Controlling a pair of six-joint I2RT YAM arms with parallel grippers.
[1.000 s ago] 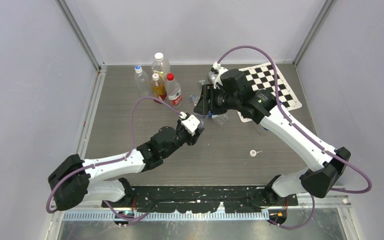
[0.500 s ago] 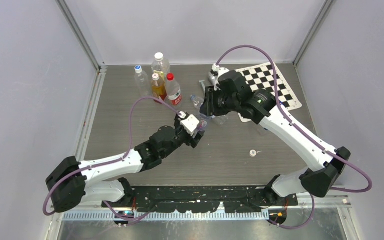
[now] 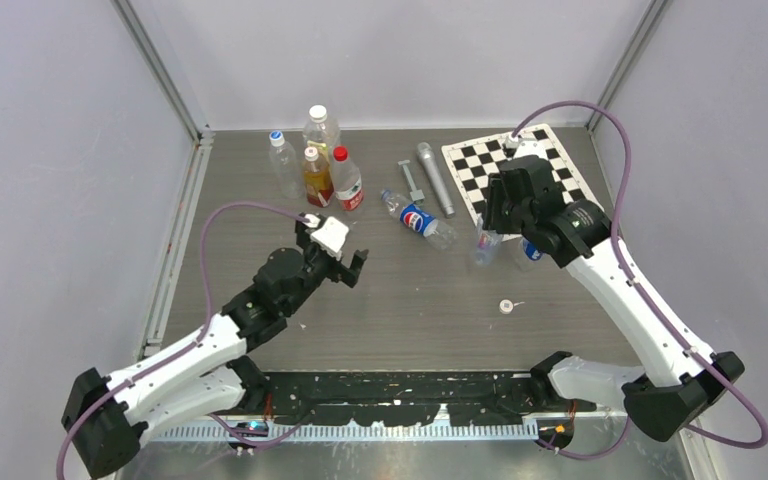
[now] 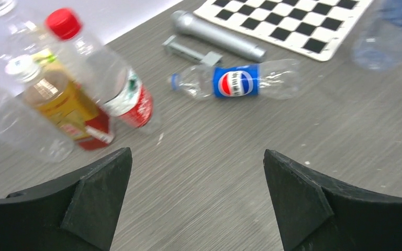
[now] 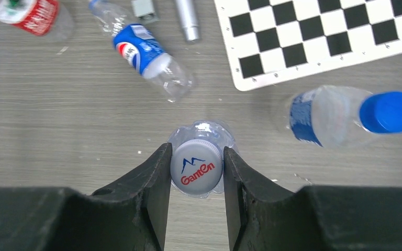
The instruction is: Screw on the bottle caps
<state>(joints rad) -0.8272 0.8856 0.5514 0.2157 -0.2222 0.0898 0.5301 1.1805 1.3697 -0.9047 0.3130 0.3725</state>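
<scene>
White round plastic screw cap [image 5: 196, 167], red-and-blue logo on top, sits on the neck of an upright clear plastic bottle [image 5: 201, 129] just off the near corner of the black-and-white checkerboard mat [image 5: 319, 36]. Right gripper [image 5: 197, 157] comes from above, closed on this cap, one finger pressed to each side. Bottle looks empty.

Beside it, along the mat's near edge, a clear bottle with a blue label [image 5: 314, 115] carries a blue round cap [image 5: 389, 111]; no liquid visible. Small white round thing with a thin tail lies loose on the table, nearer the arm bases than the mat, apart from both bottles.

Clear bottle with red-white-blue label [image 5: 141, 49] lies on its side left of the mat, neck pointing away from it; capped or not, cannot tell.

Left gripper [image 4: 196, 157] is wide open, holding nothing, over bare table well left of the mat.

Silver metal cylinder [image 4: 217, 36] and a small grey metal piece [image 4: 191, 50] lie by the mat's left edge. Far left of the mat: amber-liquid bottle [image 4: 57, 99] and red-capped, red-labelled bottle [image 4: 110, 78], upright, close together.

Grey wood-grain table [image 3: 410, 320], plain pale walls [image 3: 410, 60] on three sides
</scene>
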